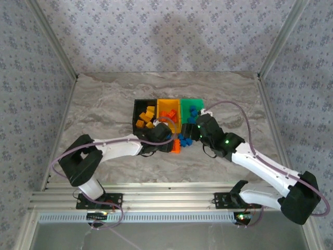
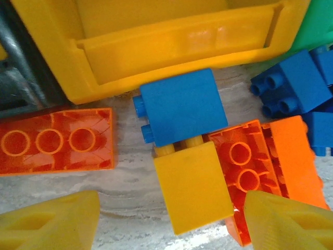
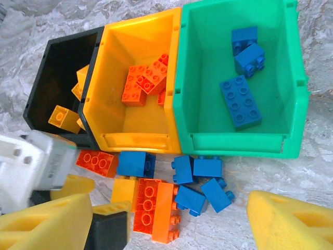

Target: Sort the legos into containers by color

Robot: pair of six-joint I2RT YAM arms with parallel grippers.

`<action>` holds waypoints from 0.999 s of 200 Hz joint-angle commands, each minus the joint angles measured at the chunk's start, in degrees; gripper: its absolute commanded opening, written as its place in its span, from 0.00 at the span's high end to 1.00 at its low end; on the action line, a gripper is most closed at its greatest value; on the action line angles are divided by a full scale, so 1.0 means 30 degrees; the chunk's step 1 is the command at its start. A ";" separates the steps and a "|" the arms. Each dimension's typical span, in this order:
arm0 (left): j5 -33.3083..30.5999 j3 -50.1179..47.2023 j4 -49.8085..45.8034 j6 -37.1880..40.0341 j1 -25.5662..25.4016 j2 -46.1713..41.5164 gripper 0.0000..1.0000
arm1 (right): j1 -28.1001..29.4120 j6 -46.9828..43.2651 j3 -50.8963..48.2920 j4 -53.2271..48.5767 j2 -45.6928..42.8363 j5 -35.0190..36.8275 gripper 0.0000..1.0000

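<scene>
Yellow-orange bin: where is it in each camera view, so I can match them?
Top external: yellow-orange bin, centre, middle of the row.
Left wrist: its front wall along the top edge.
Right wrist: upper middle.
Shared landmark: green bin, joined to its right side.

**Bins and Loose Bricks: Positions Noted**

Top view: three joined bins stand in a row at frame centre on the table.

Right wrist view: left bin sits at upper left, middle bin beside it, and right bin at upper right. Each holds bricks. Loose bricks lie clustered on the table below the middle and right bins, at lower centre.

Left wrist view: centre brick lies just below the middle bin's wall. Lower brick abuts it from beneath. Side brick lies apart at left.
</scene>
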 commanded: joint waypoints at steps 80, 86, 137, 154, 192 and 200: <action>-0.1087 0.0603 -0.0537 0.0258 -0.0288 0.1138 0.55 | -0.0141 0.0416 -0.0417 0.0121 -0.1320 0.0422 0.19; -0.1095 0.0601 -0.0580 0.0236 -0.0288 0.1185 0.55 | -0.0148 0.0416 -0.0410 0.0152 -0.1322 0.0382 0.19; -0.1121 0.0542 -0.0706 0.0198 -0.0346 0.1524 0.54 | -0.0187 0.0475 -0.0301 0.0072 -0.1386 0.0436 0.19; -0.1095 0.0566 -0.0810 0.0184 -0.0416 0.1385 0.61 | -0.0214 0.0497 -0.0222 -0.0077 -0.1416 0.0524 0.19; -0.1323 -0.0349 -0.1482 -0.0340 -0.1069 -0.1256 0.69 | -0.0229 0.0532 -0.0198 -0.0197 -0.1490 0.0437 0.19; -0.1322 -0.0638 -0.1695 -0.0555 -0.1108 -0.2200 0.69 | -0.0232 0.0595 -0.0255 -0.0248 -0.1501 0.0436 0.19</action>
